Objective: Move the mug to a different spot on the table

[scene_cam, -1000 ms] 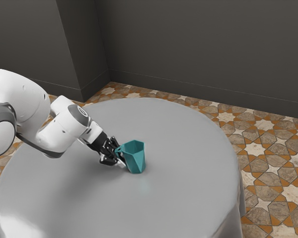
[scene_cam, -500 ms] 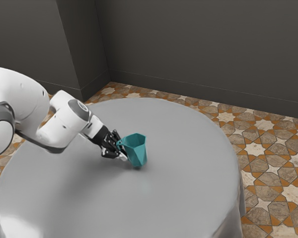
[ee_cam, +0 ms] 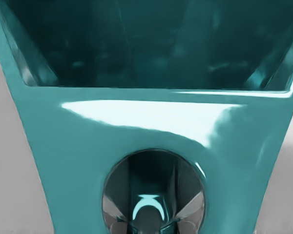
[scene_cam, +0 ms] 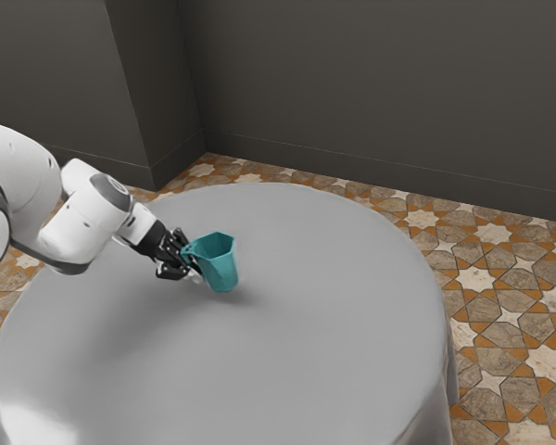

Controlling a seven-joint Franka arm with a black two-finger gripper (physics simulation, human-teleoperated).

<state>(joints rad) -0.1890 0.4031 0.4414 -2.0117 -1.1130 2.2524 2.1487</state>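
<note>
A teal faceted mug hangs slightly tilted just above the round grey table, left of its middle in the exterior view. My black gripper is shut on the mug's handle from the exterior view's left. In the wrist view the mug sits right under my hand, its open mouth beyond the handle ring.
The table's rim drops off to a patterned tile floor at the exterior view's right. Dark walls stand behind the table. My white arm reaches in over the table's left part.
My gripper has lifted the mug off the table and carried it toward the exterior view's left and a little farther back. The arm has drawn back with it.
</note>
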